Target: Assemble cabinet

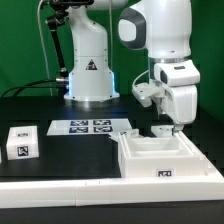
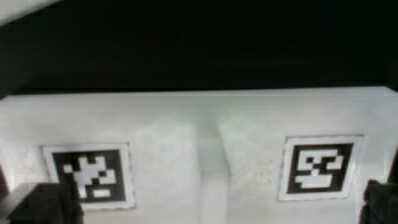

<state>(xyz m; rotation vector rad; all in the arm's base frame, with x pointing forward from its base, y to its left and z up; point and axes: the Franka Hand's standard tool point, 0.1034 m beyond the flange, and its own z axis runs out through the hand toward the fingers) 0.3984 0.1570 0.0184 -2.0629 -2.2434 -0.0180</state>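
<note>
The cabinet body (image 1: 150, 158), a white open box with a tag on its front, lies on the black table at the exterior view's right. My gripper (image 1: 166, 126) hangs just over its far edge, next to a small white part (image 1: 158, 129). In the wrist view a white tagged surface of the cabinet (image 2: 205, 140) fills the lower part of the frame, with one tag (image 2: 91, 177) on one side and another tag (image 2: 320, 166) on the other. My gripper (image 2: 206, 206) is open; its dark fingertips (image 2: 38, 206) stand far apart at the frame's corners, over this surface. Whether they touch it I cannot tell.
A white tagged block (image 1: 20, 143) stands at the exterior view's left. The marker board (image 1: 92, 127) lies flat in the middle. The white robot base (image 1: 88, 72) with a warning sticker stands behind it. A white rail runs along near the bottom.
</note>
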